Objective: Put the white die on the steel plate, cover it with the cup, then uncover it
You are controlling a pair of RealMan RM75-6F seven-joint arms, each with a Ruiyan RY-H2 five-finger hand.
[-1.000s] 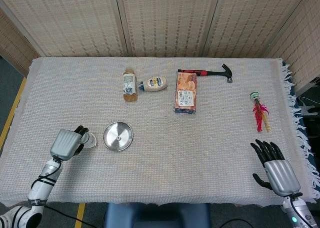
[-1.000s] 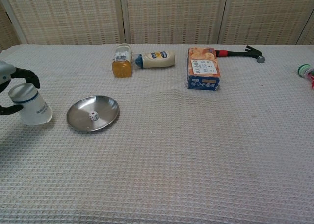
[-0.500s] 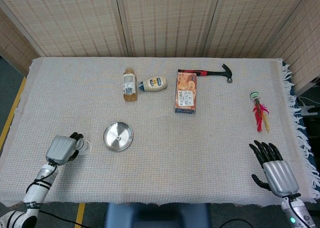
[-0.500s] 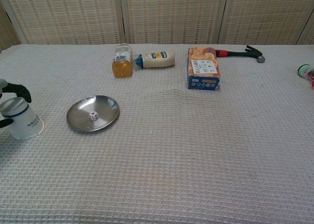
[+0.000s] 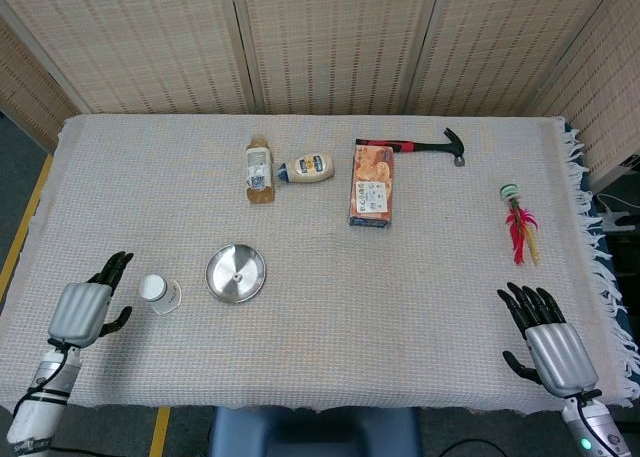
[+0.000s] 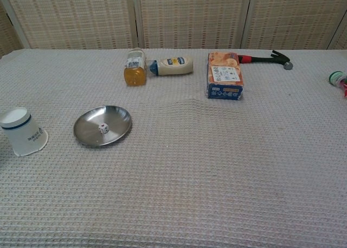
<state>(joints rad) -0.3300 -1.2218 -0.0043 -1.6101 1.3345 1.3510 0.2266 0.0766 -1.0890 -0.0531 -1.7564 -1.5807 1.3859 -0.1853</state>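
White paper by the look of it, the cup [image 6: 21,132] is sitting upside down just left of the steel plate [image 6: 116,118], looking light and crushable, best taken gently around its wall. Both the left hand [image 5: 82,306] and right hand [image 5: 546,342] are empty, fingers spread. Farther in, the white die [image 6: 101,128] is lying uncovered on the plate.

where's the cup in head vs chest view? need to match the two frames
Head view: cup at lower left, standing mouth down on the cloth, between the left hand and the steel plate.
Chest view: cup at the far left edge, mouth down, left of the steel plate; no hand shows.
Shared landmark: the steel plate holding the white die, just right of the cup in both.
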